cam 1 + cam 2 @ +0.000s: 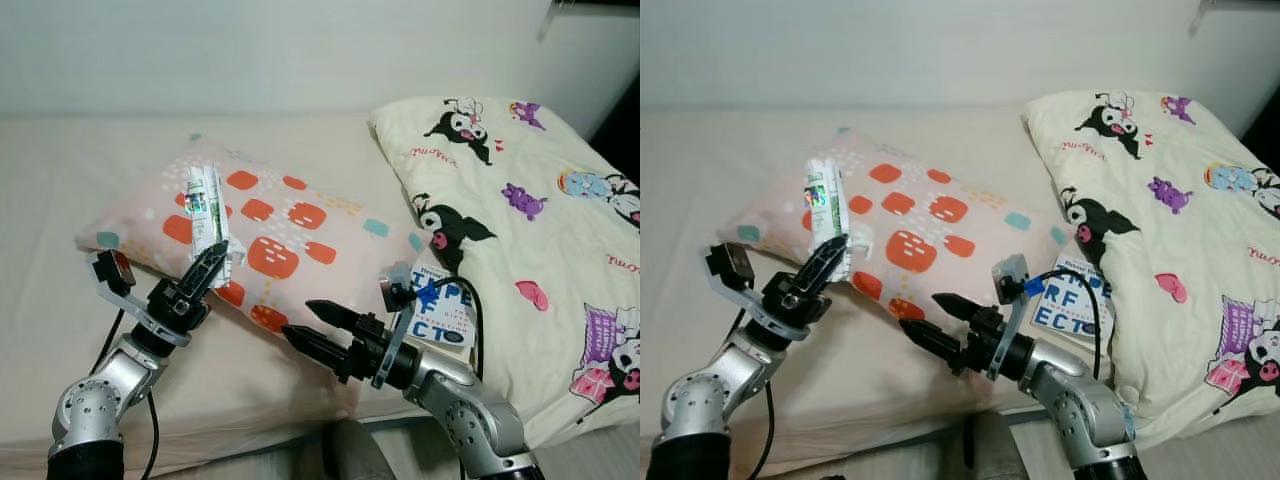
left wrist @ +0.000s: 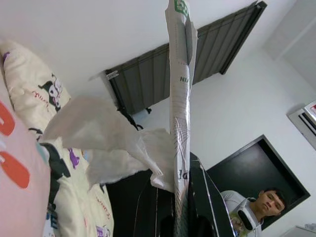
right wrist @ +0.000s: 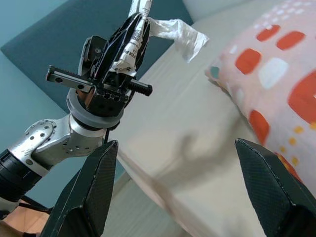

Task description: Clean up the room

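Our left end effector point(image 1: 208, 262) is clenched on a wrapper point(image 1: 204, 208) w/ a crumpled tissue point(image 3: 176, 31), lifted upright above the patterned pillow point(image 1: 290, 240) so it clears the bed point(image 1: 60, 190). Our right end effector point(image 1: 308, 326) hovers spread & empty just over the pillow's near edge; a book point(image 1: 440, 315) lies behind it, prob. next to tidy.
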Available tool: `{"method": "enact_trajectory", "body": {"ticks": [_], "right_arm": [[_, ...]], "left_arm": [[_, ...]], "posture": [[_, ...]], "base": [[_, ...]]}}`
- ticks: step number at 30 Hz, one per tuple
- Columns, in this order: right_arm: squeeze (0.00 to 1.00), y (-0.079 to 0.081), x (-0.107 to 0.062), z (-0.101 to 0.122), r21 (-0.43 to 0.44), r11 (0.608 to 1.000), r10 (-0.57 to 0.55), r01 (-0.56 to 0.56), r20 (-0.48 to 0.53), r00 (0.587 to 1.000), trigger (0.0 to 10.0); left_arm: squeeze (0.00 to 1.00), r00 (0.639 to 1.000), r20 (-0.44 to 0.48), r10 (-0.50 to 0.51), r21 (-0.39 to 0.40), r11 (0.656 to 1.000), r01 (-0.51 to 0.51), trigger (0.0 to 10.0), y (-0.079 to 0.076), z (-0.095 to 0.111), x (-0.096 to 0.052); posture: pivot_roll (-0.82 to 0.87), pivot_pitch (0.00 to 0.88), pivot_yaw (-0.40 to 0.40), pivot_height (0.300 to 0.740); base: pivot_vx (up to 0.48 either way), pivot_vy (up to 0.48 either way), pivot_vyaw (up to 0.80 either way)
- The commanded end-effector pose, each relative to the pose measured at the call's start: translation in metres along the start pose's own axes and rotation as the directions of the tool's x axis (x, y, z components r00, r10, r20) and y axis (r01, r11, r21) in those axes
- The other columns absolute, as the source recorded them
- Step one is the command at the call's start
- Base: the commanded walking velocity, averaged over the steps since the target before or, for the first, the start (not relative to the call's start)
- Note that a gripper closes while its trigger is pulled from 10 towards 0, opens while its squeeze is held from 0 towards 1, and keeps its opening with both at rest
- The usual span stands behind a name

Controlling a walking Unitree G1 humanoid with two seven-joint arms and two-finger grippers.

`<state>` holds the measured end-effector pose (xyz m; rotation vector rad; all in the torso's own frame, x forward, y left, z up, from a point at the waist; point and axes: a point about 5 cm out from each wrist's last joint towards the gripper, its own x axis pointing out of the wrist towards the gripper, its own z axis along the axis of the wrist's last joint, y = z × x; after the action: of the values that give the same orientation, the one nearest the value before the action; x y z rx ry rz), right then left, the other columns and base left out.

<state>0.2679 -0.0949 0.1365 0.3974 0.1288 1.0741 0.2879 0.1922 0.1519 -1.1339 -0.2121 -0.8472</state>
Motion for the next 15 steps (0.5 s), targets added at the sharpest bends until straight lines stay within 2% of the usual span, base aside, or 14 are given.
{"method": "enact_trajectory", "body": {"ticks": [1,8,14,15], "right_arm": [[0.00,0.003,-0.001,-0.002,0.011,1.000,0.007,-0.007,-0.010,1.000,10.0],[0.00,0.002,-0.001,-0.008,0.026,1.000,0.002,-0.001,-0.026,1.000,10.0],[0.00,-0.004,-0.004,-0.024,0.014,0.999,-0.041,0.042,-0.114,0.993,10.0],[0.00,-0.004,-0.004,-0.024,0.014,0.999,-0.041,0.042,-0.114,0.993,10.0]], "left_arm": [[0.00,0.999,-0.009,0.048,0.004,0.999,-0.048,10.0,0.006,-0.002,-0.004],[0.00,0.990,0.014,0.137,0.003,0.991,-0.137,10.0,0.017,-0.003,-0.012],[0.00,0.959,0.054,0.277,0.020,0.960,-0.278,10.0,0.036,0.004,-0.035],[0.00,0.959,0.054,0.277,0.020,0.960,-0.278,10.0,0.036,0.004,-0.035]], "posture": [[-0.19,0.133,-0.068,0.643],[-0.18,0.136,-0.071,0.668],[-0.18,0.130,-0.075,0.693],[-0.18,0.130,-0.075,0.693]], "base": [[0.000,0.000,0.00],[0.000,0.000,0.00],[0.000,0.000,0.00],[0.000,0.000,0.00]]}}
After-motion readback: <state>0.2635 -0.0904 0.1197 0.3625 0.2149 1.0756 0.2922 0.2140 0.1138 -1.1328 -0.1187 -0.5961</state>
